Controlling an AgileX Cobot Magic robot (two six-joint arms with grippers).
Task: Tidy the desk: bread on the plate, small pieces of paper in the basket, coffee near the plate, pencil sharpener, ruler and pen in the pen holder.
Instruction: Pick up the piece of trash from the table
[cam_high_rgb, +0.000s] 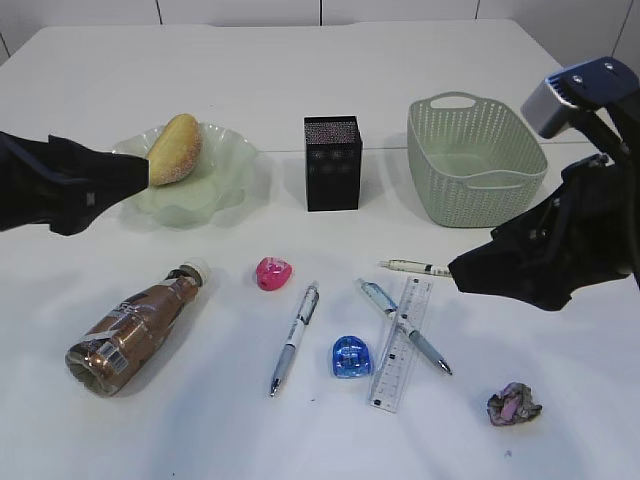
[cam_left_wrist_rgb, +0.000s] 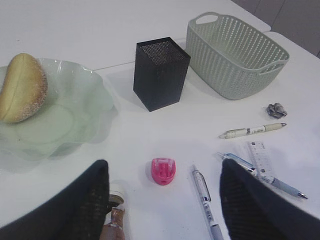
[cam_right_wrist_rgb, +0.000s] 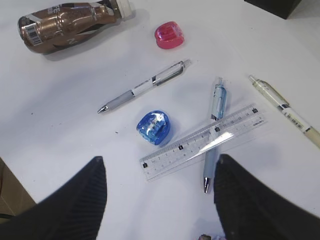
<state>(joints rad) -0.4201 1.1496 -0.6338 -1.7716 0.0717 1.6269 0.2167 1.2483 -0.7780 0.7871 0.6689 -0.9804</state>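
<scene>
**Bread on the plate, both grippers empty above the desk**

The bread lies toward the back of the plate, a little left of centre. The left gripper hangs above the near-left part of the desk with its fingers spread apart and nothing between them. Under it in the left wrist view are a pink pencil sharpener and the white cap of the coffee, which lies on its side at near left.

The right gripper is also spread wide and empty — it hovers over the ruler, which lies across a blue-barrelled pen. A blue pencil sharpener sits just left of the ruler, and a silver pen lies left of that. A cream-coloured pen lies apart, farther back toward the right.

The pen holder stands upright at the far centre, between the plate and the basket. A crumpled piece of paper rests at near right, well apart from the basket.
</scene>
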